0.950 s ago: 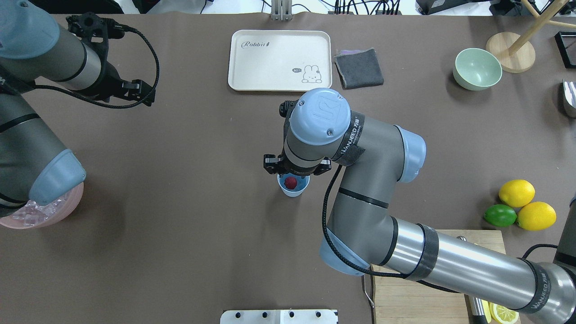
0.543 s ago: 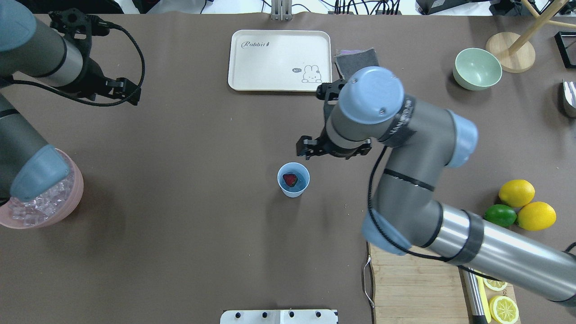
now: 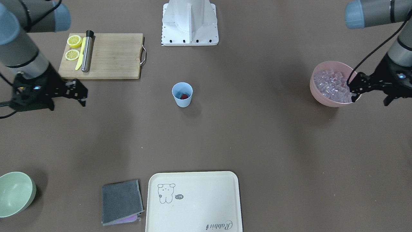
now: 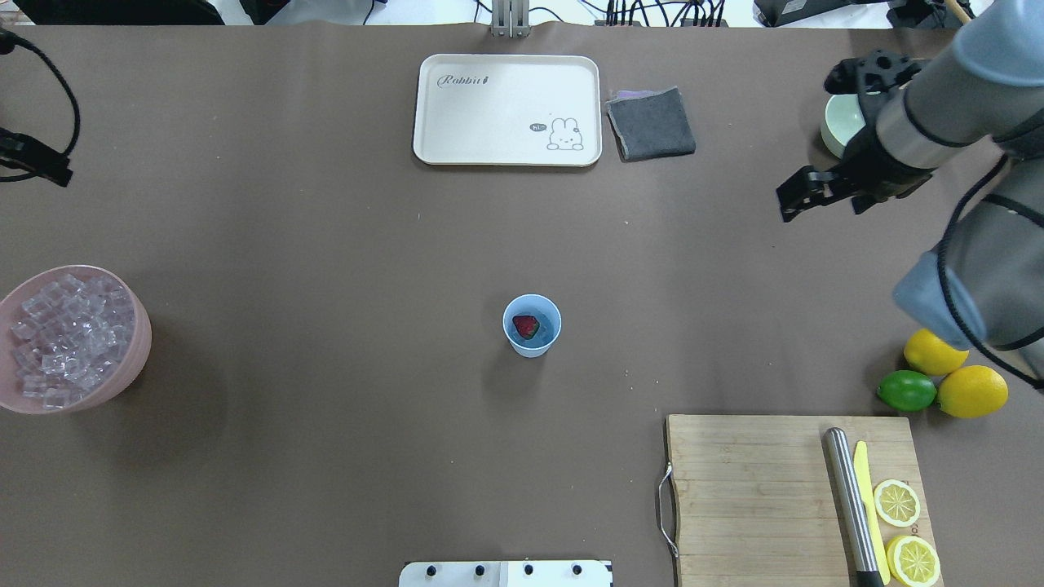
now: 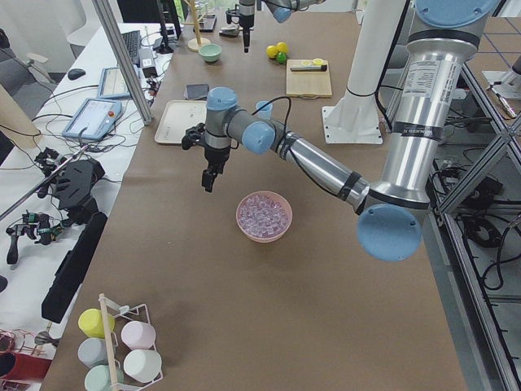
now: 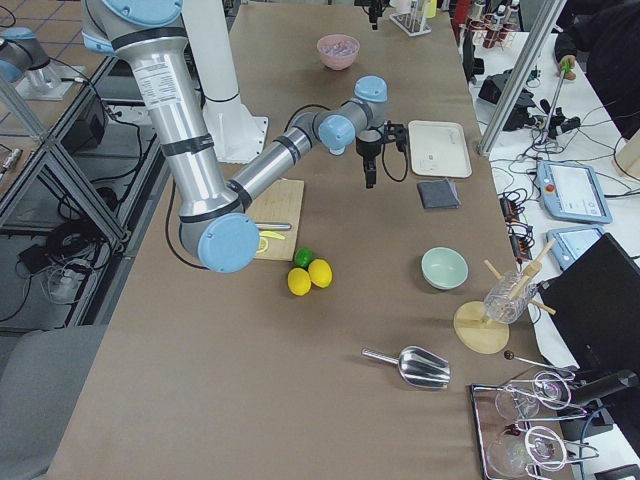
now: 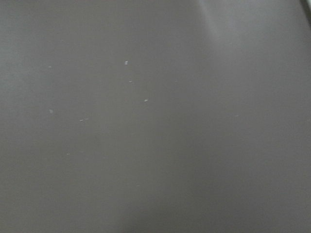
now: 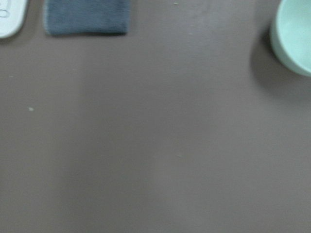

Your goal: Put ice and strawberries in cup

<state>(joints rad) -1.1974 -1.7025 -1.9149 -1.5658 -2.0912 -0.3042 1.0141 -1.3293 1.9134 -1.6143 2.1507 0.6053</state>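
The light blue cup (image 4: 532, 346) stands upright mid-table, also in the front view (image 3: 182, 100). One dark red strawberry (image 4: 526, 326) lies inside it. The ice (image 4: 61, 342) is piled in a pink bowl (image 4: 140, 326) at the left edge, on the right in the front view (image 3: 331, 83). My right gripper (image 4: 820, 200) hangs open and empty above bare table at the back right, far from the cup. My left gripper (image 3: 370, 93) hovers open and empty just beyond the pink bowl, at the table's left edge. Both wrist views show mostly bare table.
A cream tray (image 4: 506, 110) and a grey cloth (image 4: 651, 124) lie at the back. A pale green bowl (image 4: 840, 126) sits behind my right wrist. Two lemons (image 4: 971, 391) and a lime (image 4: 907, 390) lie right. A cutting board (image 4: 750, 489) holds lemon slices, a knife and a metal rod.
My right gripper has drawn away from above the cup to the back right, leaving the strawberry in the cup. My left arm has swung further left, uncovering the pink bowl.
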